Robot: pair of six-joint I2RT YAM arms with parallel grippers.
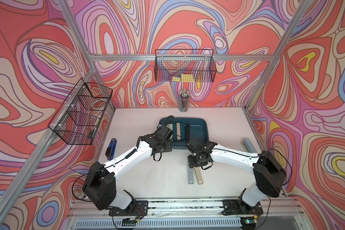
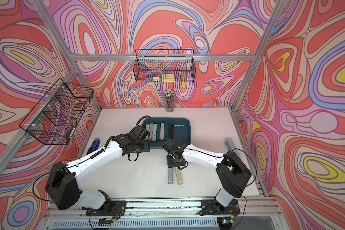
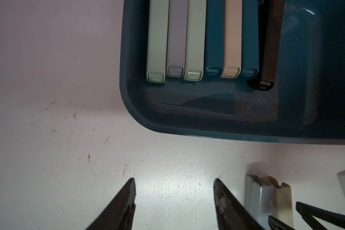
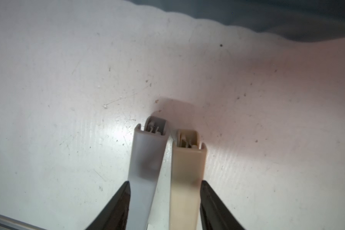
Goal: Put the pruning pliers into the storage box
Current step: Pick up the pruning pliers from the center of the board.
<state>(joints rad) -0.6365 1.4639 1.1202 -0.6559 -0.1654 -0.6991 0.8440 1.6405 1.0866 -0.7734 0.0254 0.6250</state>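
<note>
The white flat table (image 1: 147, 179) carries the shallow dark teal plastic storage box (image 1: 199, 127) at its middle, closer to the far edge. A row of seven slim bar-shaped pruning pliers (image 3: 214, 35) already lies inside it, and free floor remains beside the black one.

The left gripper (image 3: 174, 183) hangs open and empty over bare table, just before the box's near rim. I would leave it there, out of the way.

The right gripper (image 4: 165, 183) is low over two more pieces, which lie side by side nearer the front edge: the grey bar-shaped case (image 4: 145, 163) and the beige bar-shaped case (image 4: 185, 175). Its fingers stand outside the pair, one at each outer side. I cannot tell if they already press.

I judge the step is to take this pair. The grip sits near the far ends, so the long part may hang down. I should close evenly, lift slowly and level, and watch that neither case slides. Then I carry them parallel to the row and lower them onto the free floor.
</note>
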